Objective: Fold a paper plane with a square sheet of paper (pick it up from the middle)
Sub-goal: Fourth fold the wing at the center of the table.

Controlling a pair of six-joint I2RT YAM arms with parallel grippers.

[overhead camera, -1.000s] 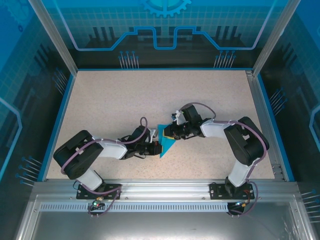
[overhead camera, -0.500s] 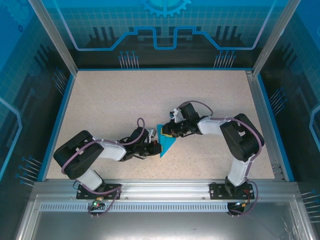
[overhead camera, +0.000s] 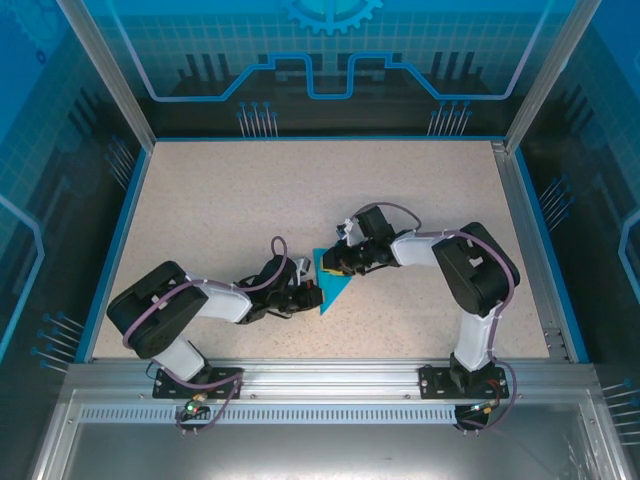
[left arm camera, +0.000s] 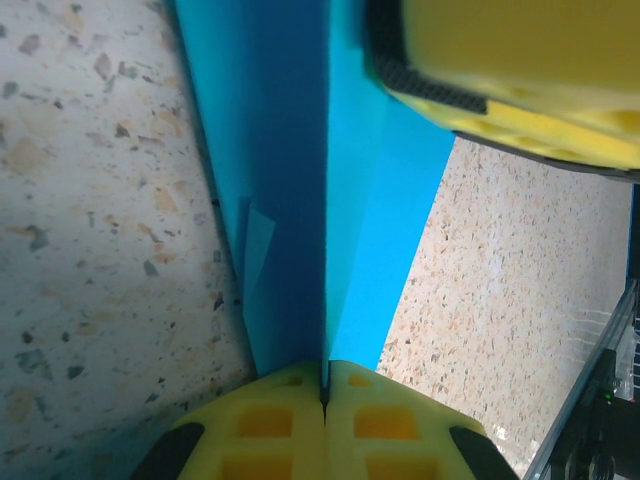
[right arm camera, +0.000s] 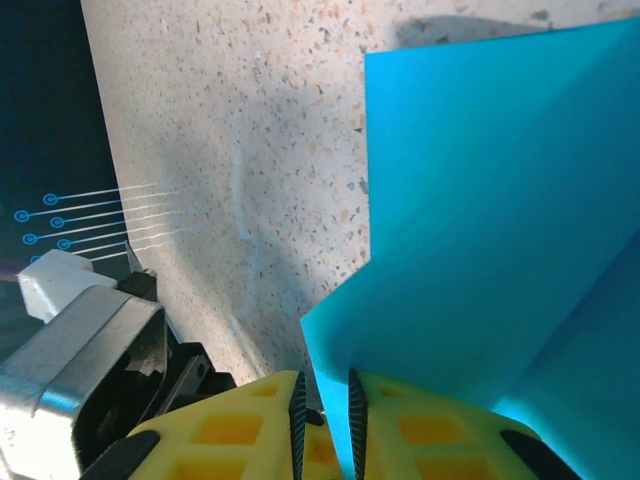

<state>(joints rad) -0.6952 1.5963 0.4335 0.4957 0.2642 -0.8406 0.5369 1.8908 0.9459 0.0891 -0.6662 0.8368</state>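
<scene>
My left fingers (left arm camera: 262,428) pinch the teal paper (left arm camera: 290,180) at its crease; my right fingers (right arm camera: 232,435) stand part open at its edge.

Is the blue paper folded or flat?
Folded: a sharp crease runs up the paper from the shut left tool, a flap on each side.

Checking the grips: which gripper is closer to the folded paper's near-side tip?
Left. The left gripper pinches the paper just beyond that tip; the right gripper is part open over its farther part.
</scene>
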